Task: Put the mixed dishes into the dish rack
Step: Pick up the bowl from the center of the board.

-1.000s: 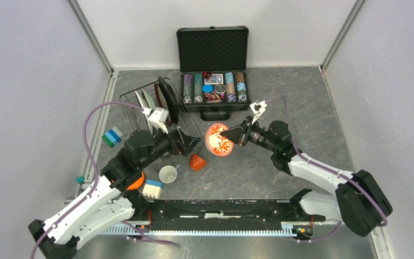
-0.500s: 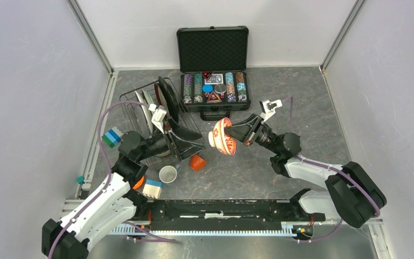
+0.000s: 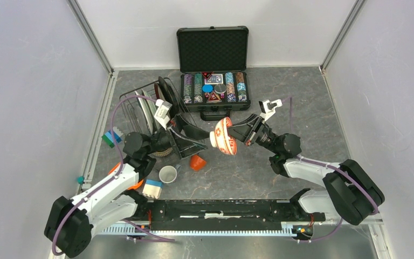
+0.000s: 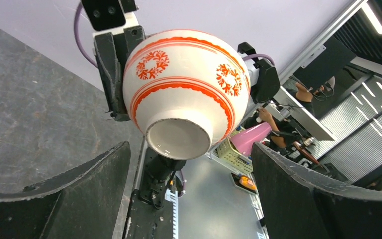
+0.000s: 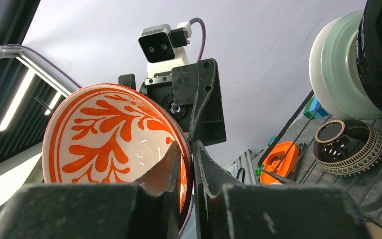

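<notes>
My right tool (image 3: pixel 236 133) is pinched narrow on the rim of the red-patterned bowl (image 3: pixel 222 137), tipped on its side in the air just right of the dish rack (image 3: pixel 132 105). My left tool (image 3: pixel 200 139) is spread wide between rack and bowl, facing the bowl's base without touching it.

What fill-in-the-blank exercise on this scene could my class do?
The right claw holds the ____ by its rim. The left claw stands ____. The plates stand on edge in the ____.
Missing words: bowl; open; rack.
</notes>
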Tool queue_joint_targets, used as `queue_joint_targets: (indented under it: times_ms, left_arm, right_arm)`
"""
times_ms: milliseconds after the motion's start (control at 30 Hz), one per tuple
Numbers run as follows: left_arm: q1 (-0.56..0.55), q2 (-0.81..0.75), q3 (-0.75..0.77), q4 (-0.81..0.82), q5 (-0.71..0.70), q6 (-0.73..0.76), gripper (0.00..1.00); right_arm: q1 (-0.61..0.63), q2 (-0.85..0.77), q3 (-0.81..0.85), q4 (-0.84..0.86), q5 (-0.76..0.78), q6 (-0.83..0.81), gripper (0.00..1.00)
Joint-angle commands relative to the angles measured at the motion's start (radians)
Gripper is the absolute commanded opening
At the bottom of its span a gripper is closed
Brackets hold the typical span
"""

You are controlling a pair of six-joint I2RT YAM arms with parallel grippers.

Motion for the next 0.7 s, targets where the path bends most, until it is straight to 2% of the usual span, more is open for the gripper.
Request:
queue_joint_targets:
  times_ms: [0, 167, 267, 400, 467, 567, 667]
  left_arm:
    - [-0.051, 0.036, 0.037, 0.077, -0.01, -0.009, 0.95]
    - [-0.116, 0.087, 0.069, 0.108, -0.025, 0.002, 0.91]
    - [-0.123, 0.107, 0.068, 0.167, -0.033, -0.029, 0.85]
    - [-0.139, 0.129, 0.067, 0.229, -0.042, -0.061, 0.71]
    - [-0.142, 0.136, 0.06, 0.248, -0.055, -0.071, 0.71]
    - [-0.143, 0.125, 0.049, 0.244, -0.079, -0.066, 0.8]
    - [-0.143, 0.086, 0.048, 0.168, -0.11, -0.021, 0.81]
  right_arm:
    - [0.01, -0.005, 0.015, 0.181, 0.013, 0.037, 0.0]
    - [0.011, -0.001, 0.009, 0.187, 0.023, 0.043, 0.0]
    - [0.011, 0.002, 0.008, 0.194, 0.022, 0.046, 0.0]
    - [0.011, 0.01, 0.007, 0.213, 0.023, 0.058, 0.0]
    - [0.011, 0.016, 0.006, 0.229, 0.021, 0.069, 0.0]
    - [0.011, 0.021, 0.004, 0.248, 0.022, 0.08, 0.0]
    - [0.011, 0.017, 0.0, 0.243, 0.024, 0.076, 0.0]
